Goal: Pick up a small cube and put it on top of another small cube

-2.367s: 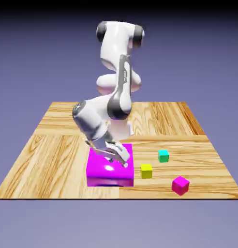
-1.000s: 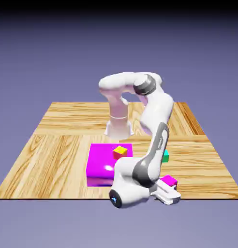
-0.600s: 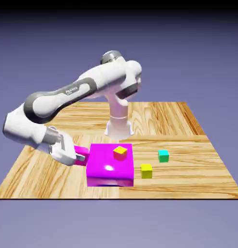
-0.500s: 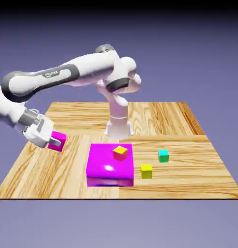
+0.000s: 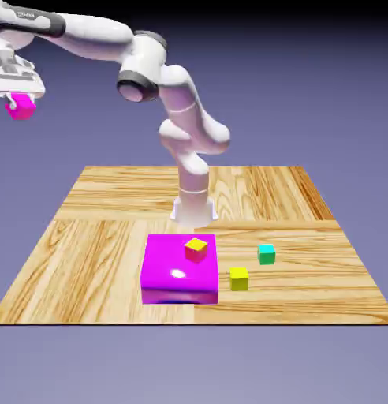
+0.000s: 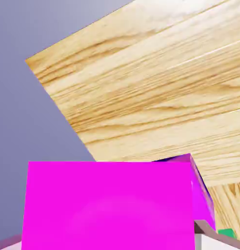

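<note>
Clamped in my two-finger grey claw (image 5: 20, 98) is the small plain magenta-pink cube (image 5: 22, 106), pinched from above so it hangs beneath my hand. In the hand view the same cube (image 6: 112, 205) fills the lower half of the frame and my tips show at both sides of it. I judge I hold it high and far out so that nothing below gets knocked while I carry it; it hangs off beyond the wooden plank table (image 5: 95, 237), at about ten o'clock from the table's middle in the exterior view.

Nearest the camera on the table lies the big flat magenta block (image 5: 169, 276), at about six o'clock. On its top sits the small yellow-topped cube (image 5: 195, 249), resting there, not loose on the wood. Just beside the block, toward four o'clock, stands the small yellow-green cube (image 5: 239, 278) on the bare planks. A little farther back, at about three o'clock, stands the small teal cube (image 5: 266, 253), alone and with its top free, which I judge is why it can take my load. My white base (image 5: 193, 209) stands beyond, at twelve o'clock.

Count: four small cubes, one of each colour, one held and three at rest; one big block; one claw.
</note>
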Robot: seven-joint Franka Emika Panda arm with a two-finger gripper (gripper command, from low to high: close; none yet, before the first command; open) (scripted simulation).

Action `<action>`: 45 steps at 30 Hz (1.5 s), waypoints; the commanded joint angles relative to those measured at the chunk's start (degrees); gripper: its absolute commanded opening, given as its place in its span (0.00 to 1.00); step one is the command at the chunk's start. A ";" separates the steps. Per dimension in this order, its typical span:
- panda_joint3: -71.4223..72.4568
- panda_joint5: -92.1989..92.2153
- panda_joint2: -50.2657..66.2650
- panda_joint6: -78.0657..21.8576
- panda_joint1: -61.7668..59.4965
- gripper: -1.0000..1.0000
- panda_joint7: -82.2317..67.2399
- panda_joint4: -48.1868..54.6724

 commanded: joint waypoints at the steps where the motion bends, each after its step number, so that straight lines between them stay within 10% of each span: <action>1: -1.08 -1.37 -1.32 0.09 -2.08 0.00 -0.36 -0.05; 45: -48.44 -58.24 -59.14 4.50 -93.44 0.00 -14.29 -2.32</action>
